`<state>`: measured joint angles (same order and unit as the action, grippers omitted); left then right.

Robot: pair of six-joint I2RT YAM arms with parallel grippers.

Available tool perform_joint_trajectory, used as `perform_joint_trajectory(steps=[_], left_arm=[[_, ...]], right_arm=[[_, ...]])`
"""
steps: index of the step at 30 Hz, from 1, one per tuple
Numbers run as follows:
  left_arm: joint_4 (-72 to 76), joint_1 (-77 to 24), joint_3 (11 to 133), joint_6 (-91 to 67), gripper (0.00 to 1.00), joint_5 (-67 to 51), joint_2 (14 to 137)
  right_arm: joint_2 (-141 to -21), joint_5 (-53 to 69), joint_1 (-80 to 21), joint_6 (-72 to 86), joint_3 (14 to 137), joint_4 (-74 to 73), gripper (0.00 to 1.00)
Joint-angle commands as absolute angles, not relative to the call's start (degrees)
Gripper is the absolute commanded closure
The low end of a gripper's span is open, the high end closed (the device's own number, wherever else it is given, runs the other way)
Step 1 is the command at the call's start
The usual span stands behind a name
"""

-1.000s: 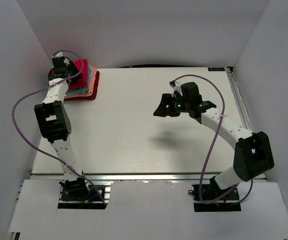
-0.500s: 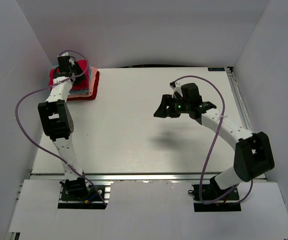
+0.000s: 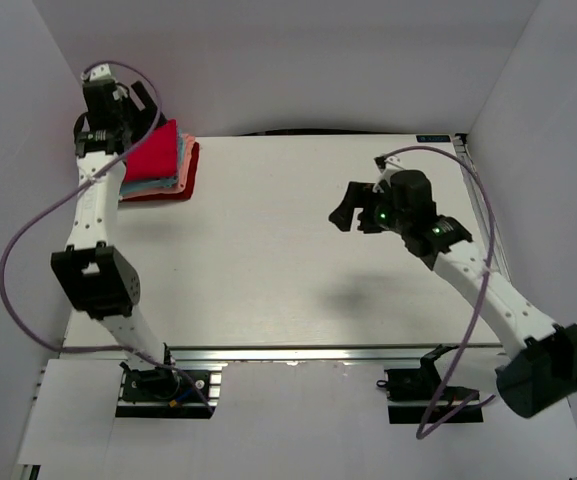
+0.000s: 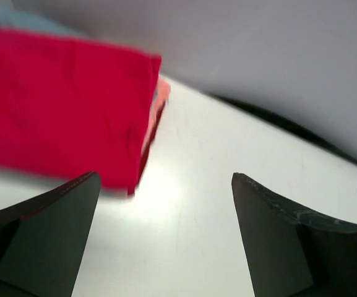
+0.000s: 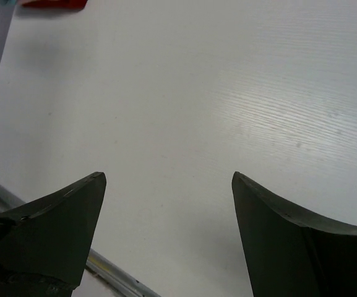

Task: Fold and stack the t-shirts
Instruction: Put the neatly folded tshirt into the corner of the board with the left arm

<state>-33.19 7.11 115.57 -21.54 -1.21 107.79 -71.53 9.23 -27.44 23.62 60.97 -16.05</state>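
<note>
Near the stack of folded t-shirts (image 3: 163, 160), the left gripper (image 4: 166, 179) is wide open, holding nothing. Far from it, the right gripper (image 5: 169, 176) is open and empty too.

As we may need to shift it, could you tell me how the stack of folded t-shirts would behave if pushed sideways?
The stack of folded t-shirts is soft cloth, so it would probably bunch rather than slide whole. Its layers sit slightly offset, so the top red shirt may shear off.
</note>
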Motion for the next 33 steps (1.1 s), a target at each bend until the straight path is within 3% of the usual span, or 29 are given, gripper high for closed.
perform_joint_trajectory(steps=[1, 3, 4, 5, 7, 9, 11, 12, 14, 33], left_arm=[[-32.4, 3.7, 98.8, -23.6, 0.02, -1.8, 95.8], [-31.3, 0.9, 87.4, -25.0, 0.02, -0.8, 87.9], [-29.6, -1.2, 83.7, -25.4, 0.02, -0.9, 85.3], [-29.2, -2.4, 80.2, -26.7, 0.02, 1.1, 82.7], [-27.4, -6.1, 70.6, -28.4, 0.02, 1.7, 75.9], [-25.8, -11.1, 64.8, -31.2, 0.02, 2.7, 72.4], [-23.1, -15.3, 58.8, -32.8, 0.02, 4.9, 70.1], [-23.0, -19.1, 57.8, -33.8, 0.02, 6.0, 70.0], [-23.5, -22.4, 56.6, -34.8, 0.02, 10.3, 70.7], [-26.0, -25.5, 54.8, -34.8, 0.02, 14.5, 65.2]], right_arm=[[-64.1, -3.6, -27.4, 24.9, 58.5, -22.4, 0.11], [-58.5, -6.7, -27.4, 26.0, 56.1, -23.8, 0.12], [-56.6, -6.7, -27.4, 25.7, 53.9, -24.6, 0.18], [-53.2, -6.9, -27.3, 25.4, 53.0, -24.8, 0.11], [-50.3, -8.7, -27.3, 25.8, 51.4, -26.5, 0.11], [-47.5, -9.8, -27.3, 26.2, 51.2, -28.6, 0.24], [-46.5, -10.3, -27.3, 26.0, 50.9, -30.4, 0.28], [-46.4, -10.5, -27.3, 25.9, 50.8, -30.8, 0.26], [-47.1, -11.9, -27.2, 25.0, 51.2, -32.9, 0.11], [-47.4, -9.8, -27.2, 23.9, 51.9, -35.2, 0.1]])
